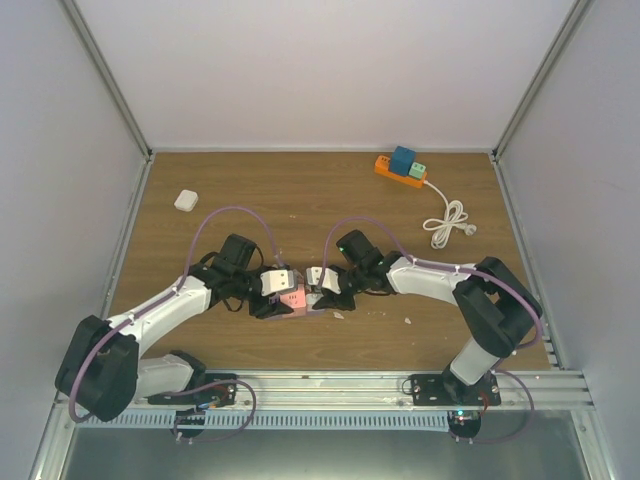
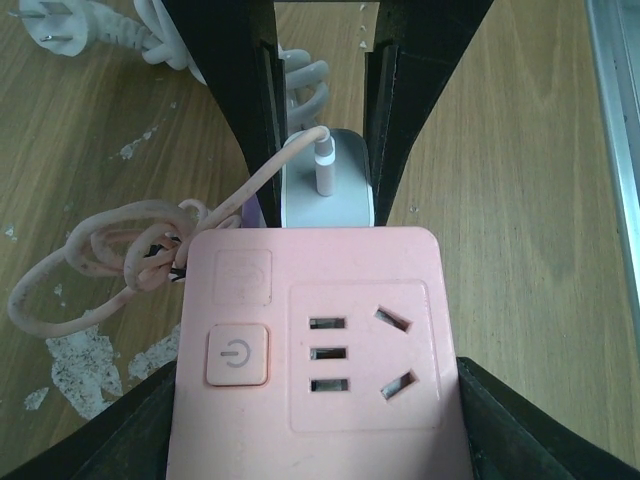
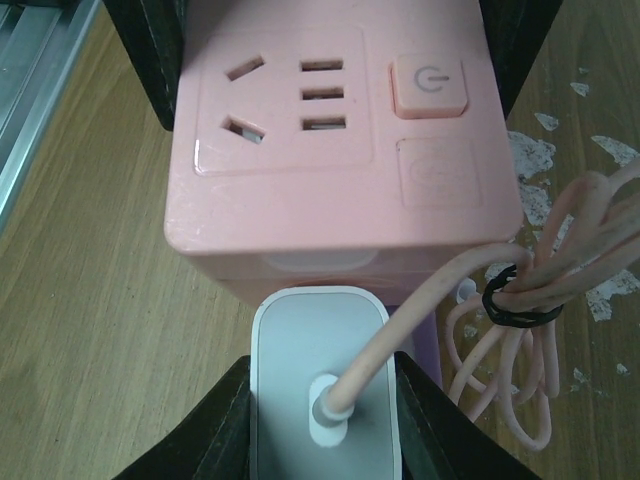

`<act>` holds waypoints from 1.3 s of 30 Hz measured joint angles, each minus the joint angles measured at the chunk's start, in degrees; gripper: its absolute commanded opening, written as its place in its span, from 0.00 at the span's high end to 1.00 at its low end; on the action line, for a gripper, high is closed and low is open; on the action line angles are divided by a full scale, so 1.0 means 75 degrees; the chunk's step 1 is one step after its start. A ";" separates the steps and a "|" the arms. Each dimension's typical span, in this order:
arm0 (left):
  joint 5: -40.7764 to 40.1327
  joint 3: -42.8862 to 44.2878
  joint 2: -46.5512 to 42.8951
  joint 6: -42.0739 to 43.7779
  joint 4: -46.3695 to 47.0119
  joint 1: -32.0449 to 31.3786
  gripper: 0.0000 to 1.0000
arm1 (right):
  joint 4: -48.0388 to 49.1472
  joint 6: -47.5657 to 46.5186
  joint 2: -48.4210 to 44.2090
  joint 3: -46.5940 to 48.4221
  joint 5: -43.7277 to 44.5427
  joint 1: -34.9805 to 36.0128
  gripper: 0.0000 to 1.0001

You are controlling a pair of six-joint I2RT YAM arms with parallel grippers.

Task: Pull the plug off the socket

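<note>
**Inspector:** Where does the plug sit?

**Technician:** The white plug [image 3: 320,385] sits beside the pink socket cube [image 3: 330,130], on the purple power strip under both. The pair is at mid-counter, between the two arms. The right hand [image 3: 325,425] pinches the plug by its flanks. The left hand [image 2: 315,430] is pressed against two opposite sides of the cube.

**Inspector:** What would make the pull clean?

**Technician:** Most likely a straight one. The right hand should draw up along the line of the pins, squarely away from the purple strip, with no twist. The left hand should hold the cube fixed, because if the strip follows, the plug probably won't part from it. How tightly the pins are seated cannot be told from these views.

**Inspector:** Could anything snag?

**Technician:** The pink cable [image 3: 420,308] leaves the back of the plug between the right hand's fingers. It curves over to a tied bundle [image 3: 550,245] lying just beside the cube. There looks to be enough slack, though a long pull could drag the bundle along.

**Inspector:** And farther out?

**Technician:** On the wooden counter [image 1: 300,200], an orange power strip [image 1: 400,168] and a coiled white cord [image 1: 447,222] lie together at the far right. A small white adapter [image 1: 186,200] lies at the far left. None of them are near the pull path.
</note>
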 measured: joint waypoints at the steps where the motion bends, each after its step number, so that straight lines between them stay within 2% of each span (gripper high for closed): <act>1: 0.0006 0.0000 0.0000 -0.0038 0.0009 0.0000 0.74 | -0.0012 0.0000 0.0000 0.0009 0.0012 0.0000 0.99; 29: -0.0592 0.0073 0.0201 0.0854 0.0052 -0.0335 0.77 | -0.0562 0.0388 -0.0093 0.0224 0.0140 -0.0023 1.00; 39: -0.0571 0.0595 0.0839 0.0930 -0.0087 -0.0382 0.77 | -0.0635 0.0233 -0.0388 0.0099 0.0694 -0.0026 0.99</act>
